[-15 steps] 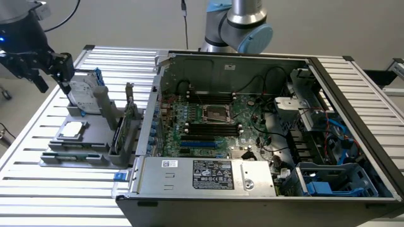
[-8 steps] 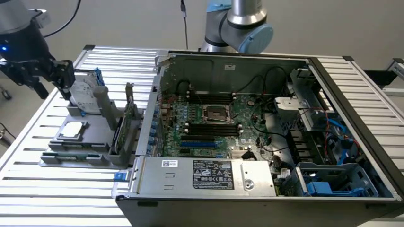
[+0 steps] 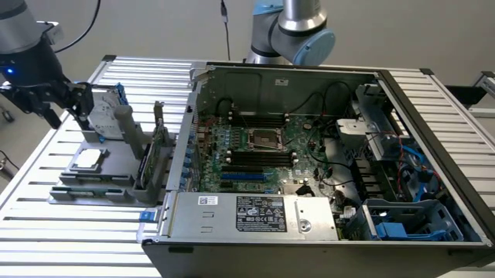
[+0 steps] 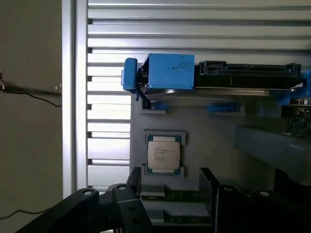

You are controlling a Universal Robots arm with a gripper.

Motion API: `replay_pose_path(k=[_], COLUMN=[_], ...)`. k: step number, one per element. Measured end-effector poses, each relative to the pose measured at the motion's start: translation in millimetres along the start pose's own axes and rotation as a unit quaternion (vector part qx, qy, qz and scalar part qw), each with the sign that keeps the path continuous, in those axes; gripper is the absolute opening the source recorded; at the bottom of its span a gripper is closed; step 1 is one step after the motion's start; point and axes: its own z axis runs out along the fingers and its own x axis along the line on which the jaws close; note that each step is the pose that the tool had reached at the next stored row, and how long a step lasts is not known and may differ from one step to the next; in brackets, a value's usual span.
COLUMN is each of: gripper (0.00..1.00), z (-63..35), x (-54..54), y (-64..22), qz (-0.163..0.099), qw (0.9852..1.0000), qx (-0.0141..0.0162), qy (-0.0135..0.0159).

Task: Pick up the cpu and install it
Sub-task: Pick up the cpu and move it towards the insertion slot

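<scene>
Black fingers [image 4: 208, 182] of the gripper [image 4: 169, 180] are seen closest to the wrist camera, spread wide apart, and nothing is held between them. Beyond them, and centred in the gap, the cpu [image 4: 164, 154] is laid flat, metal top upward, in a shallow recess of the grey holder [image 4: 214, 141]. It is nearly square, so no real long axis is offered; its edges appear to be squared to the line joining the two fingers, though this is judged from one angle only. Past the cpu, the hard drive [image 4: 170, 72] in its blue frame is stood on edge in the same holder.

From the exterior view, the gripper [image 3: 58, 110] is hung above the grey holder [image 3: 108, 174] at the exterior view's left, well clear of the cpu [image 3: 90, 157], which is found below it and slightly toward the exterior view's right. No contact is made with the chip. The socket [image 3: 265, 139] is set in the motherboard [image 3: 232, 139] inside the open computer case [image 3: 279, 81], well apart from the grey holder, toward the exterior view's right. The pick is judged not yet begun.
</scene>
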Motion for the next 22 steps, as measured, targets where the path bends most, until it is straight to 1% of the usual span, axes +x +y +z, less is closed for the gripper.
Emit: replay_pose_path(k=[22], gripper=[0.60], z=[40.0], x=[-0.4], y=[-3.7], qz=[-0.002], qw=[1.0000], qx=[0.0000], qy=[0.0001])
